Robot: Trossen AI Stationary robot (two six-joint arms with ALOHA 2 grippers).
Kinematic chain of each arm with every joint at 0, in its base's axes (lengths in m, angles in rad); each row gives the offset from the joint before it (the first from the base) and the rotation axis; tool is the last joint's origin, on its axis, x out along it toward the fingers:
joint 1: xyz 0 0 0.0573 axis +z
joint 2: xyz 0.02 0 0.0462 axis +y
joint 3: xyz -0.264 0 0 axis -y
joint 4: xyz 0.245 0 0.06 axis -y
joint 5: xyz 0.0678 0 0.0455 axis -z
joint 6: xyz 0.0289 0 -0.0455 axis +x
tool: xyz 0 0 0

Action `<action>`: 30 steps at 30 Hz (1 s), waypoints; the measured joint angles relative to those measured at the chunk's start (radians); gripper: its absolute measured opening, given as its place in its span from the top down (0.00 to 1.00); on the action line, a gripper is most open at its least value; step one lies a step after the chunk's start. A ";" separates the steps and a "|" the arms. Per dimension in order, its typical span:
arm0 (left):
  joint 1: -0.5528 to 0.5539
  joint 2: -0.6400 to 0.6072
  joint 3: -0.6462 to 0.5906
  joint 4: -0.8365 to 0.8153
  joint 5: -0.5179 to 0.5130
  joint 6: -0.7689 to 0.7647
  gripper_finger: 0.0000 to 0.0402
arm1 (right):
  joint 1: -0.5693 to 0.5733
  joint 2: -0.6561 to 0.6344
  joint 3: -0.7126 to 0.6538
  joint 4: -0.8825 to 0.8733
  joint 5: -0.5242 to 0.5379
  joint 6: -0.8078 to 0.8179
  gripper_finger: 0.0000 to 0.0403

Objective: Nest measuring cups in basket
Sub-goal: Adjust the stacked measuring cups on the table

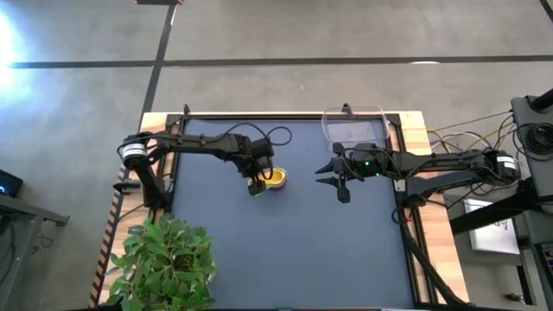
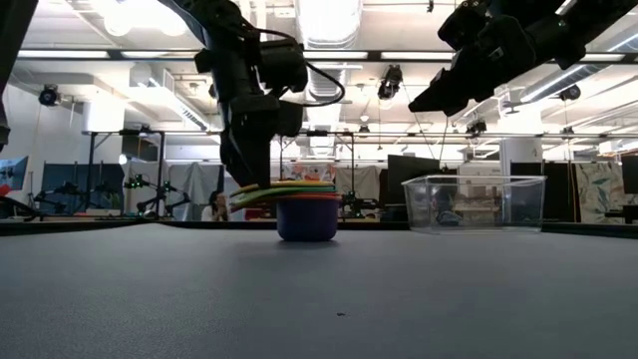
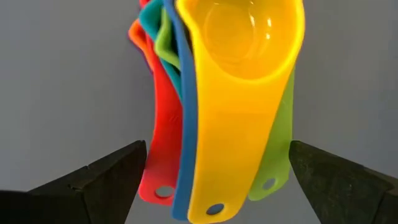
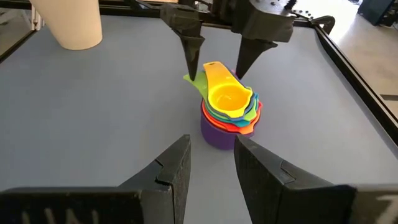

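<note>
The measuring cups (image 4: 227, 115) stand nested in one stack near the table's middle, the purple cup at the bottom on the table (image 2: 307, 221) and the yellow one on top (image 3: 242, 37). Their handles fan out side by side toward my left gripper (image 3: 217, 177). That gripper is open and points down, one finger on each side of the handles (image 4: 221, 65), apart from them. My right gripper (image 1: 333, 181) hovers open to the right of the stack, raised above the table (image 2: 439, 100). The clear basket (image 1: 354, 131) sits at the far right of the table.
A leafy plant (image 1: 164, 255) in a white pot (image 4: 68, 25) stands at the table's near left corner. The basket (image 2: 477, 202) is beyond my right arm. A raised black rim (image 1: 415, 130) borders the dark table top.
</note>
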 joint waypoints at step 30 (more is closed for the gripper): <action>-0.061 -0.065 0.060 -0.082 -0.176 -0.120 0.06 | 0.001 0.054 0.000 0.090 -0.010 0.014 0.72</action>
